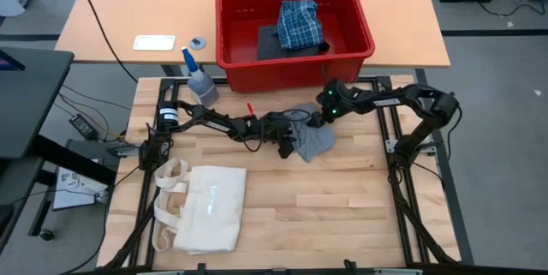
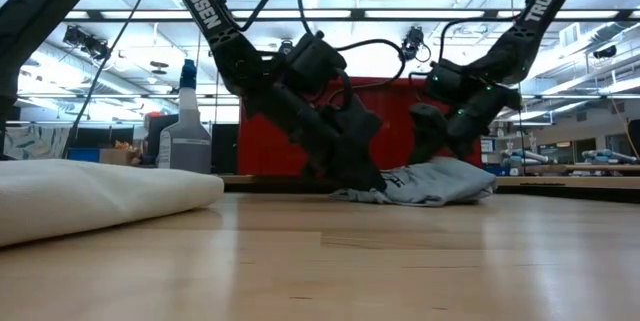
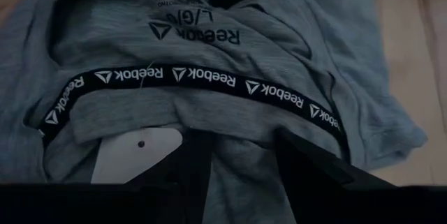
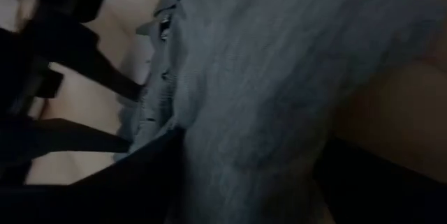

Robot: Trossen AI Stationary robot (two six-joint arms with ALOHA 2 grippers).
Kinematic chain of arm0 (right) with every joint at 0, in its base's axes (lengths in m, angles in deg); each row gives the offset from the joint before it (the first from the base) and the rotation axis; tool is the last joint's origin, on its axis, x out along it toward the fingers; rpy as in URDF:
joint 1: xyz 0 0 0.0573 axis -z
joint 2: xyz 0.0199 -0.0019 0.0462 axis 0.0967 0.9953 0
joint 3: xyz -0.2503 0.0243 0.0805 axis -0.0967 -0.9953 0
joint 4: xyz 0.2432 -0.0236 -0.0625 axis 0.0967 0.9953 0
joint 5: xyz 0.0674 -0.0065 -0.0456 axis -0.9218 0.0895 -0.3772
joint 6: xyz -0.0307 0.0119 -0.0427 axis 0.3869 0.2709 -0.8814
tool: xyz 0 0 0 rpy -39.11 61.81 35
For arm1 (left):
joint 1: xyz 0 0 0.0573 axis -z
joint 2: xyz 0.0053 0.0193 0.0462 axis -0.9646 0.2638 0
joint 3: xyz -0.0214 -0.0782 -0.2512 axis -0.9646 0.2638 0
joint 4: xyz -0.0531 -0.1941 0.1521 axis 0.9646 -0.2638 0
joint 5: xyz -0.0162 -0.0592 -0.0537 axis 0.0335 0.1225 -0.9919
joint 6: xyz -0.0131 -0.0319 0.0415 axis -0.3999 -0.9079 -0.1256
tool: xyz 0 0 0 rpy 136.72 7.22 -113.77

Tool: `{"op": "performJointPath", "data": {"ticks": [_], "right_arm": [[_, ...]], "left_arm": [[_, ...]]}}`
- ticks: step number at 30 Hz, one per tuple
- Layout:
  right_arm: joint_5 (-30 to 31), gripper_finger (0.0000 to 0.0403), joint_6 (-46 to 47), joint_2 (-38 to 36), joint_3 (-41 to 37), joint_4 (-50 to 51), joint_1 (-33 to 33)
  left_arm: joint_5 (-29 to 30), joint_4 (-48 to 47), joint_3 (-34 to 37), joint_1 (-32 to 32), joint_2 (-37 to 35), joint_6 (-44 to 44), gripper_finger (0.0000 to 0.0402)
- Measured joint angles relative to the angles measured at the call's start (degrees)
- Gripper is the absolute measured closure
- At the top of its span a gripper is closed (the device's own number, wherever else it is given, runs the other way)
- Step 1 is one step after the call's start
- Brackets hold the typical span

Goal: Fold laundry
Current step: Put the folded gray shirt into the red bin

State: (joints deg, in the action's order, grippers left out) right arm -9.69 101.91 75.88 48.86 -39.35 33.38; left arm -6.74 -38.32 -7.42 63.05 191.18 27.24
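A light grey garment (image 1: 315,142) with a black lettered neckband (image 3: 209,79) lies crumpled on the wooden table, about mid-table. My left gripper (image 1: 288,144) is at its left edge, part open over a fold of it. My right gripper (image 1: 318,121) comes at the garment's far side, open, with grey cloth (image 4: 279,63) between its spread fingers. A blue-and-white plaid garment (image 1: 300,22) lies on a dark one (image 1: 270,42) inside the red basket (image 1: 231,61). My left gripper is over a bunched fold of the grey cloth (image 3: 234,160) just under the neckband, beside a white tag (image 3: 133,154). Its fingers (image 3: 192,158) slant down from the table's left. The garment rests slack on the table. My right gripper touches the cloth.
The red basket stands beyond the table's far edge. A spray bottle (image 1: 201,82) stands at the far left corner. A cream tote bag (image 1: 205,208) lies flat at the near left. Bare wood (image 1: 342,215) lies to the near right.
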Motion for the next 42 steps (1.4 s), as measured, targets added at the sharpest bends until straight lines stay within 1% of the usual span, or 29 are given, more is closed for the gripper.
{"op": "performJointPath", "data": {"ticks": [1,3,6,7,9,10,11,12,15,16,18,21,23,25,28,31,37,40,42], "right_arm": [[0.0,0.009,0.6,0.1,0.0,-0.8,-0.3],[-0.5,0.0138,1.6,0.1,-0.1,-1.9,-0.8],[-1.6,0.0235,1.9,0.1,-0.1,-2.1,-1.0],[-2.9,0.0272,2.6,0.1,-0.1,-2.1,-1.0],[-7.6,0.0346,4.5,-0.3,-0.1,-2.0,-1.0],[-10.2,0.0356,4.9,-1.1,-0.2,-1.9,-1.0],[-12.1,0.0356,5.4,-2.3,-0.1,-1.6,-1.0],[-12.7,0.0356,6.1,-3.8,0.4,-0.6,-1.1],[-12.3,0.0356,7.0,-9.6,3.3,3.3,-1.4],[-11.7,0.0356,7.1,-11.6,4.7,4.6,-1.4],[-9.1,0.0356,7.0,-15.6,8.4,7.1,-1.4],[-3.5,0.0356,5.7,-19.8,15.3,9.4,0.0],[0.2,0.0356,4.5,-20.6,20.5,9.8,1.9],[2.3,0.0356,3.3,-19.9,26.2,10.0,4.5],[2.1,0.0356,1.1,-15.9,35.7,9.6,8.7],[0.3,0.0356,-1.4,-9.0,46.3,9.7,12.7],[-4.1,0.0356,-0.7,9.3,67.3,9.4,19.8],[-6.1,0.0355,-0.1,19.1,76.2,10.1,22.3],[-6.8,0.0343,-0.3,25.0,80.3,11.7,23.6]], "left_arm": [[0.0,-0.5,0.0,0.0,0.0,0.0,0.0237],[0.0,-1.5,0.0,0.0,0.0,0.0,0.0237],[-0.1,-2.4,0.0,0.0,-0.1,-0.6,0.0237],[-0.3,-3.1,0.0,-0.1,-0.6,-1.6,0.0237],[-1.2,-4.8,0.1,-0.2,-2.3,-2.8,0.0237],[-1.4,-6.0,0.2,-0.3,-3.7,-2.9,0.0237],[-1.5,-7.3,0.2,-0.3,-5.4,-2.4,0.0237],[-1.5,-8.7,0.2,-0.3,-7.5,-1.8,0.0237],[-0.9,-15.6,0.0,-0.2,-14.9,0.7,0.0237],[0.2,-18.4,0.0,0.0,-17.3,1.6,0.0237],[4.2,-22.7,0.0,0.5,-22.4,4.2,0.0237],[12.4,-26.4,0.1,1.7,-29.5,9.2,0.0237],[16.5,-26.4,1.0,2.0,-33.1,11.7,0.0237],[18.4,-26.2,3.0,1.9,-35.5,12.6,0.0237],[19.4,-25.5,6.9,1.4,-38.6,12.5,0.0237],[19.7,-23.7,10.1,1.5,-42.6,11.3,0.0237],[19.8,-23.8,10.6,1.5,-49.2,14.1,0.0237],[20.0,-24.3,10.6,1.6,-52.1,13.2,0.0237],[20.2,-25.8,10.6,1.6,-53.9,12.0,0.0237]]}}
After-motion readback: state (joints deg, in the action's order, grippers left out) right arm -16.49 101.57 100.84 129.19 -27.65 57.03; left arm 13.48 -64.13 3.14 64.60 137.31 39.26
